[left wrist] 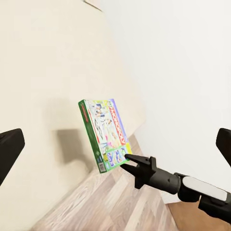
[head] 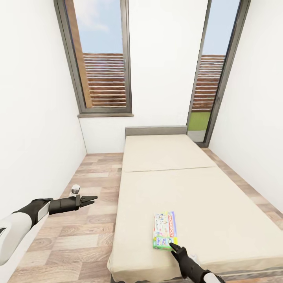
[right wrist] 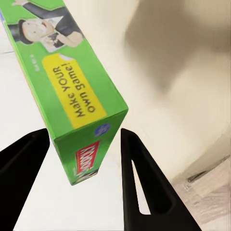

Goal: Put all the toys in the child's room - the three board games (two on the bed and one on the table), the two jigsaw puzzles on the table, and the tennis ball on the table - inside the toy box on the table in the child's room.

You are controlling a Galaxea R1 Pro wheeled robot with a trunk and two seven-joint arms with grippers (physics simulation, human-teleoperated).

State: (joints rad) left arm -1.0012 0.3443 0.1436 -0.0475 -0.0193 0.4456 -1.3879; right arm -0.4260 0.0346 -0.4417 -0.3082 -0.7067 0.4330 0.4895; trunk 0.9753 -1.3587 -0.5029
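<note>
Down near the foot of the bed (head: 204,188), the Monopoly board game (head: 165,230) is held up above the cream mattress close to its near edge. Right at the box's near green end sits the right tool (head: 173,247), its two dark fingers (right wrist: 139,183) one on either side of that corner, clamped on it. Over the wood floor (head: 74,236) beside the bed, the left tool (head: 89,200) hovers with its fingers spread and holding nothing.
</note>
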